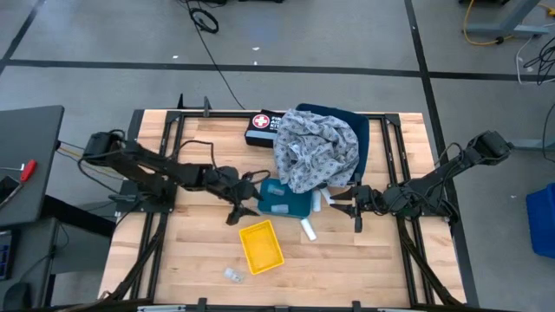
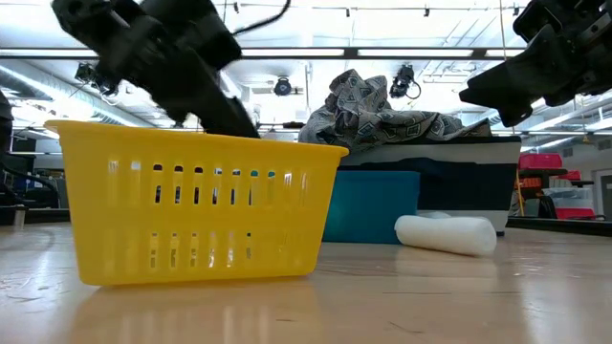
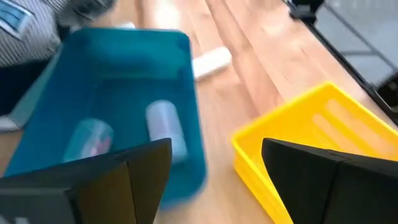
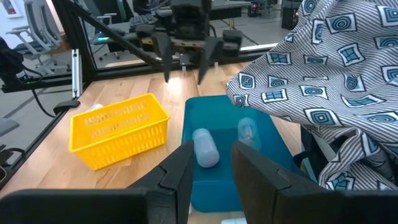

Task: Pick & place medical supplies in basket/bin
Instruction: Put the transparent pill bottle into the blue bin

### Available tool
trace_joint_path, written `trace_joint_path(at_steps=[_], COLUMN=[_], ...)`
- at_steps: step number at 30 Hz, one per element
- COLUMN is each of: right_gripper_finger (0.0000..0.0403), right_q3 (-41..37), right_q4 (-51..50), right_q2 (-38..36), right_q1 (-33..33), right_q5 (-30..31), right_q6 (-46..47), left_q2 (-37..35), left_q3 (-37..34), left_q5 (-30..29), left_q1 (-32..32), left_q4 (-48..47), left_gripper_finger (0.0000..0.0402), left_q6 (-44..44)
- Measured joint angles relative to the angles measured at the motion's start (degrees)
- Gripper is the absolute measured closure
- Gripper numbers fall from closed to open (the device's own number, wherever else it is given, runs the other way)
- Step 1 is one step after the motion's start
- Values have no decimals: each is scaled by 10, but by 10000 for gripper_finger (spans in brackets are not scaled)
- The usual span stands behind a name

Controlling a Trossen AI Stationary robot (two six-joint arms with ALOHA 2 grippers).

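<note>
Left gripper (image 1: 242,208) is seen with its fingers spread wide and nothing between them, poised above the table beside the near left corner of the teal bin (image 1: 287,199) and just behind the yellow basket (image 1: 261,246). In the right wrist view the same gripper (image 4: 183,68) hangs beyond the bin's far edge, its two fingers splayed and touching nothing.

Inside the teal bin (image 4: 273,140) two items are seen: a white cylindrical roll (image 4: 205,148) lying on the floor of the bin, and beside it a paler, translucent item (image 4: 247,130), possibly a clear packet, though the view is too blurred to be sure. Both are also visible in the left wrist view, the roll (image 3: 166,126) next to the paler item (image 3: 91,138). The yellow basket (image 4: 118,129) stands on the wood just beside the bin; no contents can be made out in it.

A patterned grey cloth (image 1: 315,149) is draped over a dark container behind the bin, overhanging the bin's back edge. Another white roll (image 1: 307,229) lies on the table between the basket and the right arm, and a small clear packet (image 1: 232,275) lies near the table's front edge.

Right gripper (image 1: 355,208) is held over the table to the right of the bin, its fingers (image 4: 180,171) narrowly parted and gripping nothing.
</note>
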Motion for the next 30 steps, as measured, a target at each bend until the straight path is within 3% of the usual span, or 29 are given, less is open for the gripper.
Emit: trace_joint_path(at_steps=[7, 11, 22, 30], right_gripper_finger=[289, 289, 289, 289], right_q3=[0, 0, 0, 0], right_q4=[-1, -1, -2, -4], right_q2=[0, 0, 0, 0], right_q1=[0, 0, 0, 0], right_q5=[0, 0, 0, -9], right_q6=[0, 0, -22, -20], left_q2=[-75, -81, -64, 15], left_q3=[34, 60, 75, 75], left_q5=[-38, -41, -100, -113], left_q1=[-82, -132, -213, -269], left_q4=[-201, -258, -280, -250], left_gripper_finger=[150, 150, 150, 150], left_q6=[-23, -42, -102, -161])
